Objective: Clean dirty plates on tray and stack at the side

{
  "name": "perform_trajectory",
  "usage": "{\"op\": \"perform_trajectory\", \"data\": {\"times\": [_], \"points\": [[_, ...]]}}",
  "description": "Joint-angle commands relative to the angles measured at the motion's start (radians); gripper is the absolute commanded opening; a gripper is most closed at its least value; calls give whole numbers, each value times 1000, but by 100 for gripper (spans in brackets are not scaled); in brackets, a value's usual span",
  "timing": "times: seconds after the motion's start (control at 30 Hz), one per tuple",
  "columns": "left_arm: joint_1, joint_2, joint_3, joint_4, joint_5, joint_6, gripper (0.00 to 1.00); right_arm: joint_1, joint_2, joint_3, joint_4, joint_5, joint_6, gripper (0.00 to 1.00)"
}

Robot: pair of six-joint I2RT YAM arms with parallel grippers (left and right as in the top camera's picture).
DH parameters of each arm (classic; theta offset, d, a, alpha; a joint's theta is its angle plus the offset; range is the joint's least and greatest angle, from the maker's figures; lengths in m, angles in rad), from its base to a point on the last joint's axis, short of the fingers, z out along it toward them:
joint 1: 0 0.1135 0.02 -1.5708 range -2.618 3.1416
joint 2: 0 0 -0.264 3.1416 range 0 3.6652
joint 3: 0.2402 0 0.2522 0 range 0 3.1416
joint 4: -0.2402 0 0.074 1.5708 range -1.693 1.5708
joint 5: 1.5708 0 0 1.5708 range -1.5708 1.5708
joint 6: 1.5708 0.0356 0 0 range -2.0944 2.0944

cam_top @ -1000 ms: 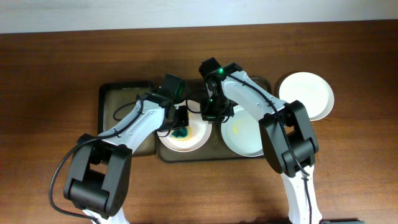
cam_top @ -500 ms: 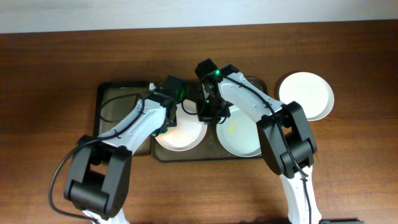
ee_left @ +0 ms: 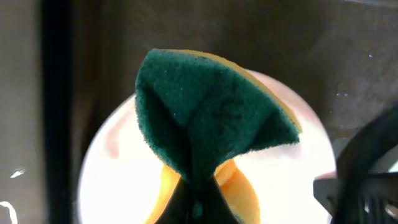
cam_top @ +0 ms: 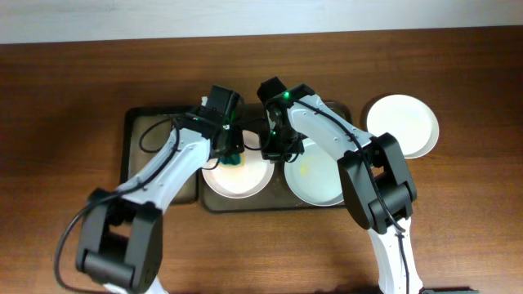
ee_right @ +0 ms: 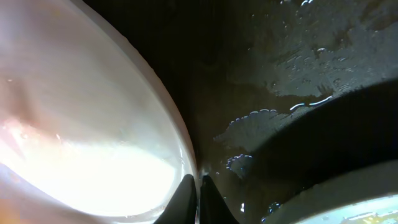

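The left pincer [ee_left: 196, 194] is clamped on a green sponge [ee_left: 211, 118] (yellow on its back), which fans out ahead of its fingertips over the first plate [ee_left: 115, 168]; contact cannot be told. The right pincer [ee_right: 198, 194] is closed thinly on that plate's rim, the white bowl spreading to its left. Both pincers sit over the tray [cam_top: 270, 202]. A second plate [cam_top: 323, 184] lies just beside the right pincer on the tray. The third plate [cam_top: 404, 122] rests well apart from it on the table [cam_top: 82, 82].
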Motion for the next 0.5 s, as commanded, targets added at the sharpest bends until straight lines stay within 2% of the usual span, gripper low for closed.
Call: {"op": "perform_trajectory", "data": {"times": [0.0, 0.1, 0.3, 0.47], "points": [[0, 93, -10, 18, 57, 2, 0, -6, 23, 6, 3, 35, 8, 4], [2, 136, -10, 23, 24, 2, 0, -6, 23, 6, 2, 35, 8, 4], [3, 134, 5, -82, -331, 1, 0, -6, 23, 6, 2, 36, 7, 4], [3, 66, 47, -175, -476, 1, 0, -6, 23, 6, 2, 47, 8, 4]]}}
